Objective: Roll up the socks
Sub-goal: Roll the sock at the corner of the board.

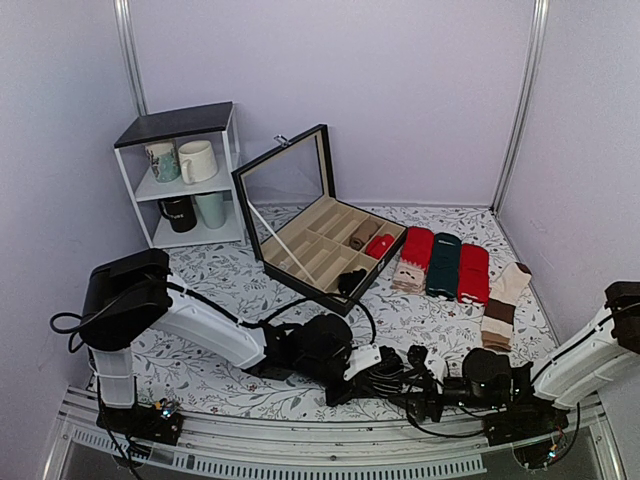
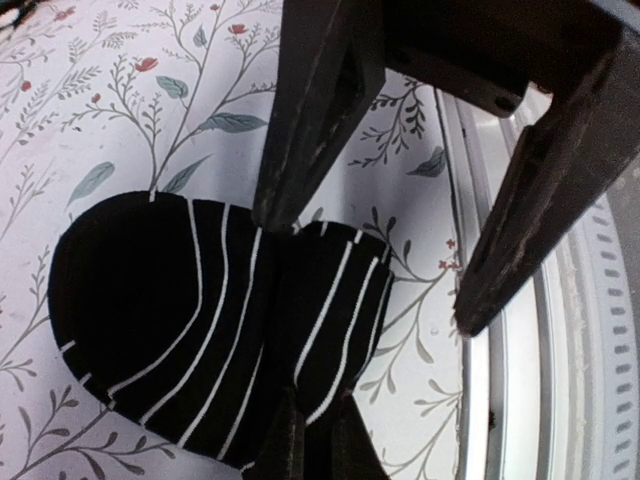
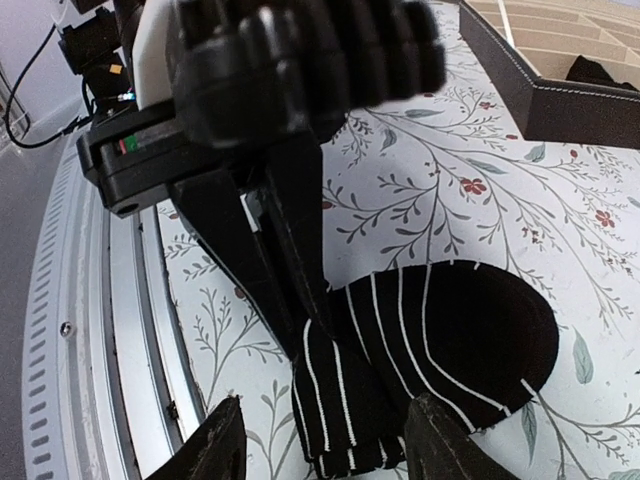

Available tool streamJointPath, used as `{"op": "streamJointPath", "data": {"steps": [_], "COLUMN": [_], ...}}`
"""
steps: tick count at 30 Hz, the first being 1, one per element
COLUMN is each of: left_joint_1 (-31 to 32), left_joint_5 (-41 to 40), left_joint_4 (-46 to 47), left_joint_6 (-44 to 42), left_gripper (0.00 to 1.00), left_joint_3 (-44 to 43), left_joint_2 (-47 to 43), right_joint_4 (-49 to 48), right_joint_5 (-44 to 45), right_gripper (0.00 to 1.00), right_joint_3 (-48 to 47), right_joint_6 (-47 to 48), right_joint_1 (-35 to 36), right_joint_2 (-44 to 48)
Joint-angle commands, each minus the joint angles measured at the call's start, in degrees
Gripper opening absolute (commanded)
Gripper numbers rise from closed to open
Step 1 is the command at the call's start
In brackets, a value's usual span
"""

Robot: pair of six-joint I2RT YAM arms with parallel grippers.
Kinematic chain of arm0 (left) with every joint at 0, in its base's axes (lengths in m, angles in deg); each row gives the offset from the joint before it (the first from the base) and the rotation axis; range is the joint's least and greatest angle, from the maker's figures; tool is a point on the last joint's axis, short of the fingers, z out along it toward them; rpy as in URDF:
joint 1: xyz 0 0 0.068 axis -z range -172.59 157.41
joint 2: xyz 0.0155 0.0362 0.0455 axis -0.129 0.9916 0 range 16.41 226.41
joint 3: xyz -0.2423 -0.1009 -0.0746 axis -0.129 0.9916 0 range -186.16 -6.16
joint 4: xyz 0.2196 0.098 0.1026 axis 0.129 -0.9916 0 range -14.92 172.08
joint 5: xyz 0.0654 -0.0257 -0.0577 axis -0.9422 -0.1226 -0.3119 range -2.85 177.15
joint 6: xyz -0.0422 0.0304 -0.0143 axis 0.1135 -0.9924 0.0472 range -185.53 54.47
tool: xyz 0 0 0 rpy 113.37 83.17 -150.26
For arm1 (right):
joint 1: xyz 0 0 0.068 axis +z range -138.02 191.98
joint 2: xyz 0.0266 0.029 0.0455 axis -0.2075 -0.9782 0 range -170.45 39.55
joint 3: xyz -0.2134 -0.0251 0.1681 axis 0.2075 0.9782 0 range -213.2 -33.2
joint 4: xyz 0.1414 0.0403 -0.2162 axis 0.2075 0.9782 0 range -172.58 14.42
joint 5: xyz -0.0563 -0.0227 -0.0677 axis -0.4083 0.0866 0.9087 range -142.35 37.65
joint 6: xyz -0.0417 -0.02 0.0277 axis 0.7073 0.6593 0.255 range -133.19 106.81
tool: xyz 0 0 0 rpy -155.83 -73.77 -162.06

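The socks [image 2: 180, 320] were black with thin white stripes, bunched into a rounded bundle on the floral tablecloth [image 2: 120, 90] near its front edge; the left gripper [image 2: 315, 445] pinched one fold, jaws pressed together; the right gripper [image 3: 330, 412] straddled the bundle, jaws spread; the top view showed it partly, between both grippers, while both wrist views showed it plainly.

Striped socks [image 3: 430, 350] cut off at btm edge, right-wrist cam (top cam: partly hidden by grippers [image 1: 320, 348]); left gripper [image 3: 308, 325] housing blurred.
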Motion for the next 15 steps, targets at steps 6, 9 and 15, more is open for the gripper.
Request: {"op": "streamJointPath", "data": {"steps": [6, 9, 15], "left_joint_1": [-1.04, -1.04, -1.06], "left_joint_5": [-3.83, -3.72, -3.42], "left_joint_4": [-16.93, -16.79, -16.79], "left_joint_6": [0.43, 0.43, 0.35], "left_gripper": [0.00, 0.00, 0.00], "left_joint_3": [4.12, 4.22, 3.98], "left_joint_2": [7.78, 7.87, 8.19], "right_joint_4": [-6.12, -7.03, -6.89], "right_joint_5": [-5.36, -6.76, -6.77], "right_gripper": [0.54, 0.53, 0.42], "right_joint_3": [-2.41, -2.98, -3.34], "right_joint_6": [2.95, 3.12, 2.11], "right_joint_1": [-1.68, -1.69, -1.74], "right_joint_2": [-7.91, -9.64, -11.65]}}
